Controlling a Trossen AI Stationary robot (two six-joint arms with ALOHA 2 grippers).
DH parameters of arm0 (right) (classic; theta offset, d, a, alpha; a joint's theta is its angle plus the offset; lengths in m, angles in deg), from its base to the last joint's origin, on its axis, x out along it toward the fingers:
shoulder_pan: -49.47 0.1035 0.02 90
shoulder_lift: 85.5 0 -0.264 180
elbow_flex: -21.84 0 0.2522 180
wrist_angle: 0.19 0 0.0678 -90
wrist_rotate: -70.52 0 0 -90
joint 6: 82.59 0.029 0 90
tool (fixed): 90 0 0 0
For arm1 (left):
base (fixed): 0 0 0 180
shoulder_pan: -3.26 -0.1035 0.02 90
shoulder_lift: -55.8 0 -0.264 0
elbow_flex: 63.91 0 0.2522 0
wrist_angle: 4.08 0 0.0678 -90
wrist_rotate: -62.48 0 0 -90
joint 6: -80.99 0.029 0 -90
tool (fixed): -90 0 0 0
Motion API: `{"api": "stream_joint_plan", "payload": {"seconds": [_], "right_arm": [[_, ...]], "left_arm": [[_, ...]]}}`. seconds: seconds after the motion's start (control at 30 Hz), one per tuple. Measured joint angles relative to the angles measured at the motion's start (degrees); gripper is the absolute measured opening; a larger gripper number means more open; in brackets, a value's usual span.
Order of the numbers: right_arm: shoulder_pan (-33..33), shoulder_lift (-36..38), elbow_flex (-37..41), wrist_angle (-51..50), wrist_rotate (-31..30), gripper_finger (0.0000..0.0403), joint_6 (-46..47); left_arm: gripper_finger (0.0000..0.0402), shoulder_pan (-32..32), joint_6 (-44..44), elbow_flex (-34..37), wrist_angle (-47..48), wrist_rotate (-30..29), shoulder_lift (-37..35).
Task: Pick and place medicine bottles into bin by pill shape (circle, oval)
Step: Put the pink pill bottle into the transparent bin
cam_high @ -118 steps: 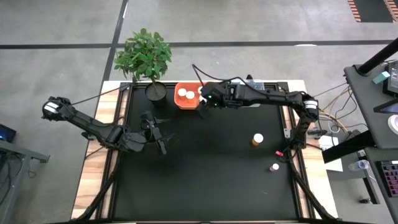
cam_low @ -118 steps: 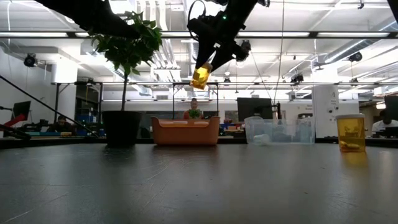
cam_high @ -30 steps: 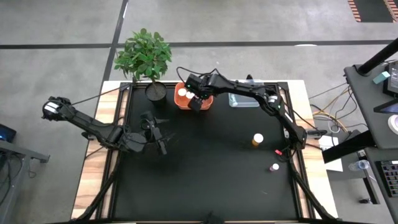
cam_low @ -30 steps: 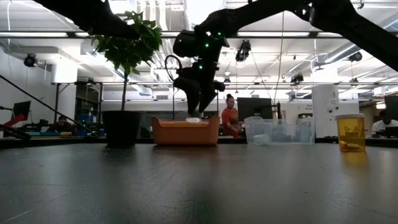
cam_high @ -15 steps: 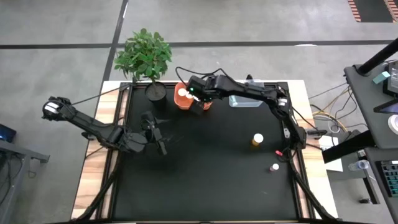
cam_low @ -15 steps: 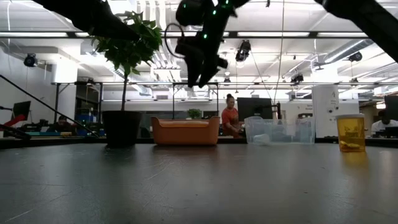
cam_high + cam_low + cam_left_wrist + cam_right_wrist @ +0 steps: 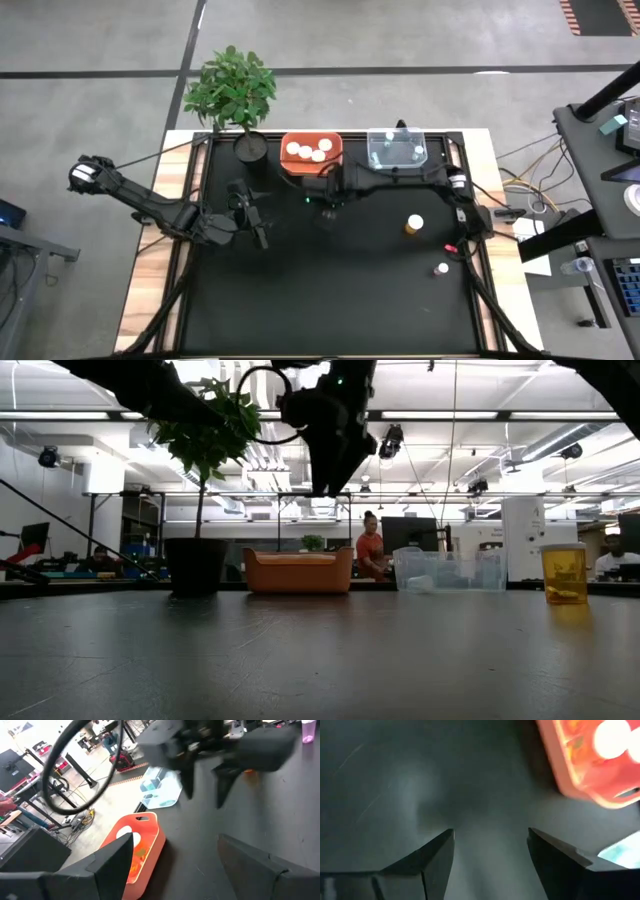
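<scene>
Right claw (image 7: 327, 203) withdrew from orange bin (image 7: 311, 166), empty.

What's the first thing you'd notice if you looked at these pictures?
Probably the bright orange bin at the table's far edge, with white-capped bottles inside, next to a leafy green potted plant. Then the right gripper, open and empty, just in front of that bin. An amber bottle and a tiny white-capped pink one stand alone on the black table's right side.

floor (image 7: 420, 40): grey concrete, dark seams | ceiling lights (image 7: 100, 415): long bright strips | monitor (image 7: 405, 532): dark
</scene>
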Motion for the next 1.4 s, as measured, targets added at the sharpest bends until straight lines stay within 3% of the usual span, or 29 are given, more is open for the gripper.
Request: {"api": "stream_joint_plan", "payload": {"seconds": [0.2,0.33,0.47,0.63,0.97,1.17,1.4], "right_arm": [[5.79,1.17,0.0,-10.68,1.51,0.0242,10.03],[13.31,4.58,1.57,-19.72,1.39,0.0242,18.43],[21.13,9.95,6.29,-19.94,-0.68,0.0242,28.02],[28.63,17.36,13.16,-19.94,-0.81,0.0242,47.45],[41.05,27.3,23.26,-18.69,9.06,0.0242,82.06],[45.75,28.46,28.77,-18.15,9.11,0.0229,92.15],[46.29,28.79,32.88,-18.0,11.36,0.0224,93.74]], "left_arm": [[0.027,0.0,2.6,0.0,-2.03,-0.02,0.0],[0.027,0.0,5.86,0.0,-7.65,0.02,-0.02],[0.027,0.0,7.13,0.0,-10.94,0.16,-0.04],[0.027,0.0,7.17,-0.07,-12.55,0.2,-0.06],[0.027,0.0,10.11,-0.68,-15.06,0.21,0.01],[0.027,0.0,13.1,-0.66,-17.02,0.24,0.09],[0.027,0.0,17.85,-0.61,-20.36,0.24,0.11]]}}
